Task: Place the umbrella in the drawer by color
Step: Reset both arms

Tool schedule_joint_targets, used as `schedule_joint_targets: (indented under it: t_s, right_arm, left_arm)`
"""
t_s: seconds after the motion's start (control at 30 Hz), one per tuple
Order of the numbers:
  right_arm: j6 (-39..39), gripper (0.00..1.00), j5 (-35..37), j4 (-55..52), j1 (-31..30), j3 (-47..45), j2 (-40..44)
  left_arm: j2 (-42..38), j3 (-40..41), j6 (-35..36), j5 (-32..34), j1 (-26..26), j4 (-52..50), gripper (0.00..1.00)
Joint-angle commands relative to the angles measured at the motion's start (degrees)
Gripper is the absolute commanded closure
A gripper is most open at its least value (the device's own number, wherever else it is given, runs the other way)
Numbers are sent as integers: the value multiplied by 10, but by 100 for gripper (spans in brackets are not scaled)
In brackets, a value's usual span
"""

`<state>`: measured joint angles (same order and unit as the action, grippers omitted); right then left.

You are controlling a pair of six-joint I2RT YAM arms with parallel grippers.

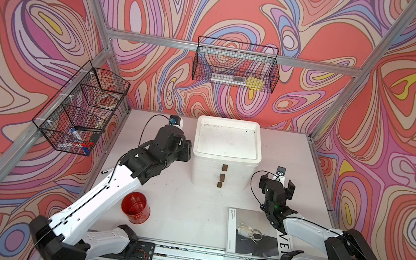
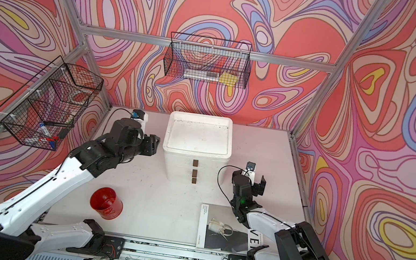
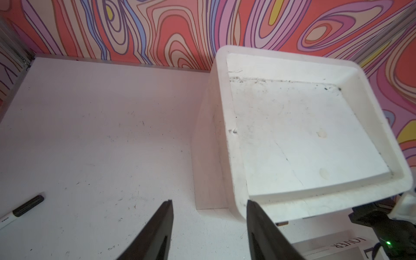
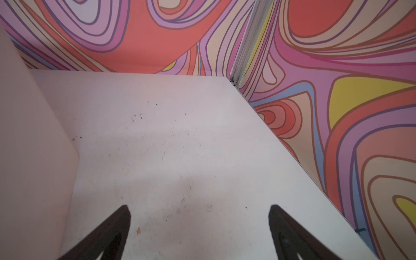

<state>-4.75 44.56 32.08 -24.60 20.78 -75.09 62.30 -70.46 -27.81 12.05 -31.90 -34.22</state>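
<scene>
You find the left jaws and right jaws both apart and empty, flanking the white boxy three-drawer chest at centre frame. No umbrella shows anywhere. The drawers look shut, so its bearing cannot be established.

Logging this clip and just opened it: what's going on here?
Nothing is being held. The left fingers stand open beside the white drawer unit, the right fingers open over the table on its other side. All three drawers look shut, and no umbrella is in view; a red pail and a magazine sit near the front.
</scene>
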Motion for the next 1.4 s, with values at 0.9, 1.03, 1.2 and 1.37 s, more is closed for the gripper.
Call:
schedule_joint_targets:
  t_s: [0.9,1.03,1.2,1.37]
  right_arm:
    - [-162,2,-371,-17,303,122,-157]
    - [-161,2,-386,-36,309,139,-168]
    - [-72,2,-370,-90,308,192,-191]
    - [-48,2,-409,73,309,119,-180]
  left_arm:
    - [-307,151,47,88,2,-23,1]
    - [-308,157,53,91,2,-15,1]
    - [-297,166,44,90,2,-7,1]
    - [-266,163,34,75,7,-4,1]
